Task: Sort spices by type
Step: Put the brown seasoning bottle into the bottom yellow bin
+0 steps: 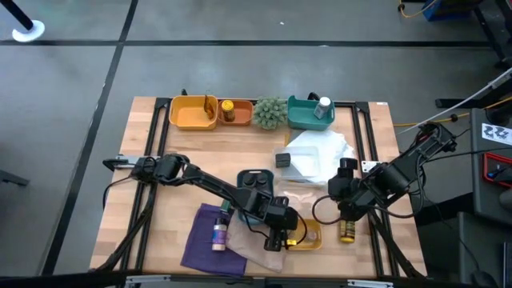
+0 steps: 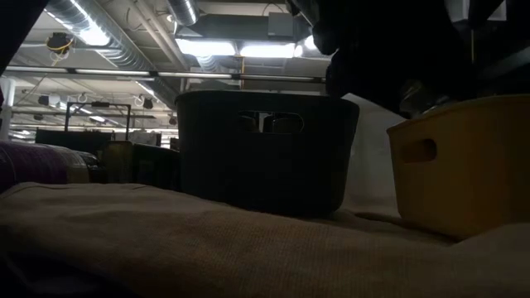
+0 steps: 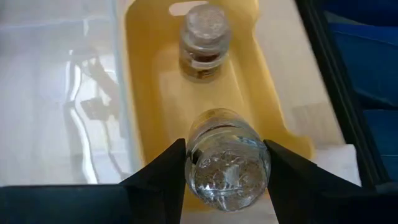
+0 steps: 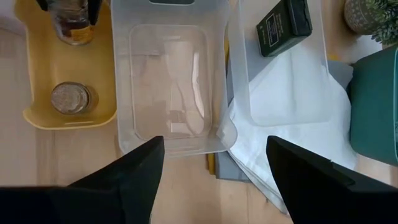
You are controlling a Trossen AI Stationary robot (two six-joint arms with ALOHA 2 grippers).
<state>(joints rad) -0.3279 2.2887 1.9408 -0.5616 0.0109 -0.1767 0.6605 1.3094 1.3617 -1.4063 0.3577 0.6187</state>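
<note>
My left gripper [image 1: 280, 238] is shut on a clear spice jar [image 3: 227, 165] over the left end of a yellow tray [image 3: 152, 93]. A second jar [image 3: 204, 37] stands in that tray. Other spices: one jar [image 1: 346, 230] stands on the table right of the tray, one [image 1: 218, 236] lies on a purple cloth [image 1: 200, 248], one [image 1: 228, 110] sits in a small orange tray, and a white bottle [image 1: 324, 106] stands in the teal tray [image 1: 304, 116]. My right gripper [image 4: 214, 143] hangs open over a clear tray [image 4: 168, 87], with nothing between its fingers. My left gripper pinches the clear jar by its round side [image 3: 193, 163] between the two fingers, one on each side. The fingers slant down from the table's left. One round end of the jar faces the wrist camera. The jar is clear of the tray's floor.
A dark basket [image 1: 254, 182] stands behind my left gripper. A white cloth [image 1: 320, 152] with a small dark box [image 1: 283, 159] lies mid-table. At the far edge stand an orange tray [image 1: 192, 114] and a green spiky plant [image 1: 270, 113].
</note>
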